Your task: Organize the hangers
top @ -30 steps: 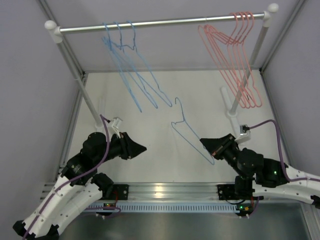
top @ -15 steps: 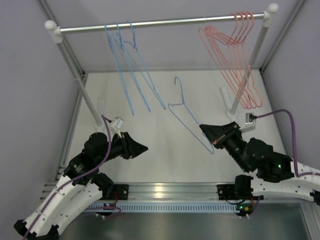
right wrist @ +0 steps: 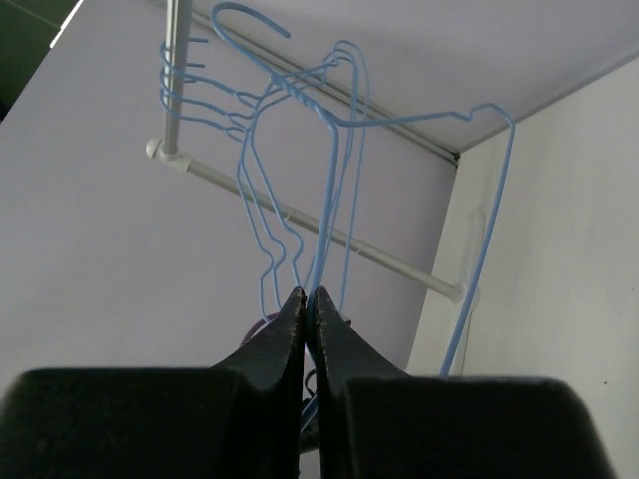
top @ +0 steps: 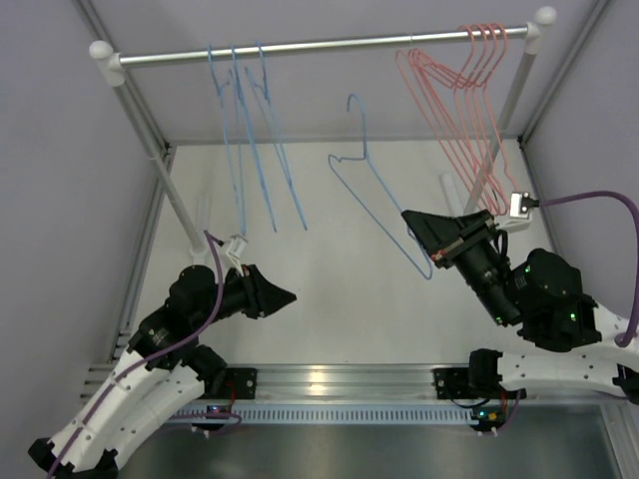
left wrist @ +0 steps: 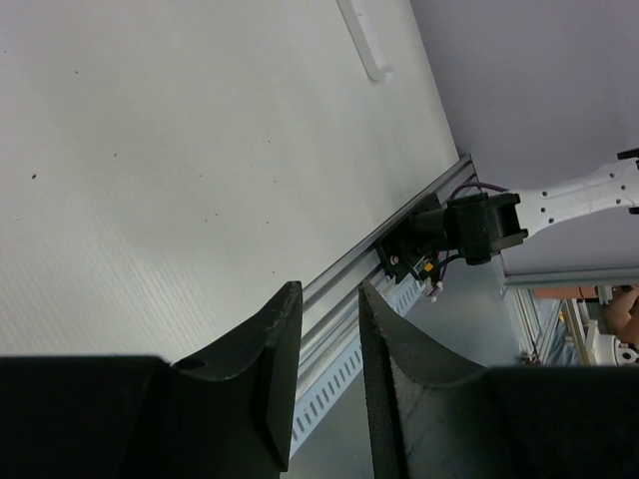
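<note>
Three light blue hangers (top: 240,130) hang on the left part of the silver rail (top: 329,43). Several pink-red hangers (top: 469,110) hang bunched at its right end. My right gripper (top: 407,218) is shut on a shoulder wire of a fourth blue hanger (top: 363,135) and holds it up in the air, hook uppermost, just below the rail's middle. In the right wrist view the jaws (right wrist: 308,292) pinch this hanger (right wrist: 419,118), with the hung blue ones (right wrist: 262,249) behind. My left gripper (top: 290,295) hovers low over the table at the near left, slightly open and empty (left wrist: 327,289).
The rail rests on two white posts, left (top: 150,140) and right (top: 507,105), with a white foot bracket (top: 451,195) on the table. Grey walls close in the left, right and back. An aluminium frame (top: 329,379) runs along the near edge.
My right gripper has lifted the blue hanger up and away from me, from lower in the air to just below the rail. The hung blue hangers have swung leftward. The left arm has stayed put.
</note>
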You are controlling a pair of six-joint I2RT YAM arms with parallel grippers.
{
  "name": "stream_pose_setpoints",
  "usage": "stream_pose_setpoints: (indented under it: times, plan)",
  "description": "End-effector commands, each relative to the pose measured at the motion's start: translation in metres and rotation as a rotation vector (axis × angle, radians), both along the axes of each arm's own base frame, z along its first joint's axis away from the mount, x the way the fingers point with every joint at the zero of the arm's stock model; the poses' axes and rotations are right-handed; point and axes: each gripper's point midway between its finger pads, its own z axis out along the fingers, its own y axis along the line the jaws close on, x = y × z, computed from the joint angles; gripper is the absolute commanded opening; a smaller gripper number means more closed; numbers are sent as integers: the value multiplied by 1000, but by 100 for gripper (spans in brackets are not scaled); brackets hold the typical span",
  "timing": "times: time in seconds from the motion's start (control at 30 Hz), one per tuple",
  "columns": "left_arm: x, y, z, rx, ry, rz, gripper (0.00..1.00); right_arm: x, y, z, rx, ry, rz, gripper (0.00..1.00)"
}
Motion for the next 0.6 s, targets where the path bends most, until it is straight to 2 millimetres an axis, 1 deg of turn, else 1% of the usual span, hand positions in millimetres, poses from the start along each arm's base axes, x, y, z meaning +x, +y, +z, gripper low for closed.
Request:
stream_pose_setpoints:
  times: [0.0, 0.03, 0.1, 0.13, 0.2, 0.23, 0.27, 0.3, 0.33, 0.37, 0.4, 0.43, 0.47, 0.53, 0.57]
  plan:
    - [2, -3, 7, -33, -32, -6, 34, -3, -6, 50, 90, -79, 8, 0]
    - [2, -3, 8, -33, -33, -6, 34, -5, -6, 61, 100, -96, 19, 0]
    - [2, -3, 7, -33, -32, -6, 34, -5, -1, 66, 96, -108, 31, 0]
    - [2, -3, 6, -32, -31, -6, 33, -8, -1, 75, 108, -123, 44, 0]
    - [3, -3, 5, -30, -27, -4, 34, -9, 5, 79, 100, -134, 55, 0]
    - [3, -3, 3, -28, -23, -6, 33, -10, 4, 87, 105, -149, 63, 0]
    - [3, -3, 4, -29, -25, -6, 33, -10, 9, 89, 98, -152, 68, 0]
    - [3, -3, 4, -29, -25, -6, 33, -10, 9, 93, 97, -159, 68, 0]
    - [3, -3, 2, -27, -22, -6, 33, -12, 8, 103, 108, -172, 73, 0]
    - [2, -3, 3, -28, -22, -7, 33, -11, 13, 103, 95, -175, 71, 0]
    - [2, -3, 1, -27, -18, -7, 33, -10, 13, 107, 94, -180, 69, 0]
    - [2, -3, 1, -27, -18, -7, 33, -11, 11, 115, 102, -191, 68, 0]
    - [2, -3, 2, -27, -19, -7, 33, -10, 16, 115, 88, -194, 66, 0]
    - [2, -3, 1, -27, -18, -7, 33, -8, 13, 126, 90, -207, 50, 0]
    - [2, -3, 1, -27, -18, -7, 33, -6, 19, 125, 77, -206, 45, 0]
